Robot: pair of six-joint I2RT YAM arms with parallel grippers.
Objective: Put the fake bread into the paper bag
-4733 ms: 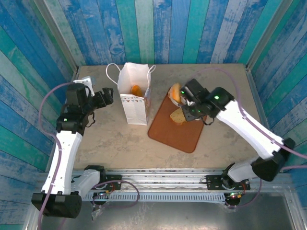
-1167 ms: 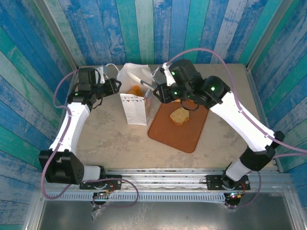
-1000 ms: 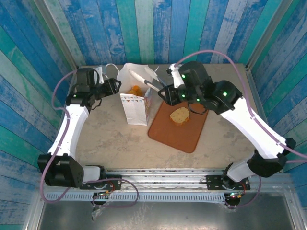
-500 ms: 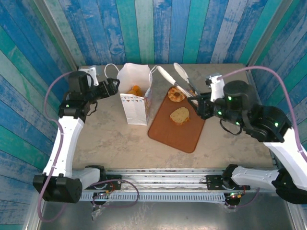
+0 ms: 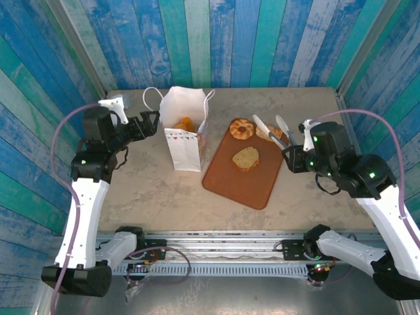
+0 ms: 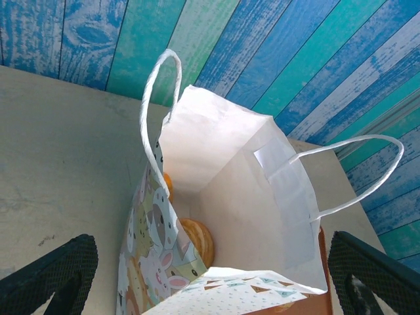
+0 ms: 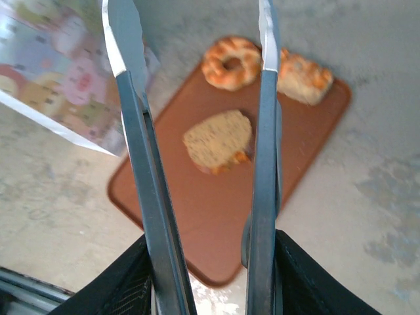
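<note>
The white paper bag stands open on the table, with fake bread inside it. The left wrist view looks down into the bag at a golden roll. My left gripper is open just left of the bag and holds nothing. A ring pastry, a toast slice and another piece lie on the brown tray. My right gripper is part open, holding metal tongs. The tong blades stand apart and empty above the toast slice and ring pastry.
Blue and teal plank walls close in the table on three sides. The tray lies at an angle right of the bag. Bare table lies in front of the bag and tray, toward the arm bases.
My right arm has pulled the tongs back from the bag's mouth to the tray's right end. My left gripper has drawn back a little from the bag's left edge.
</note>
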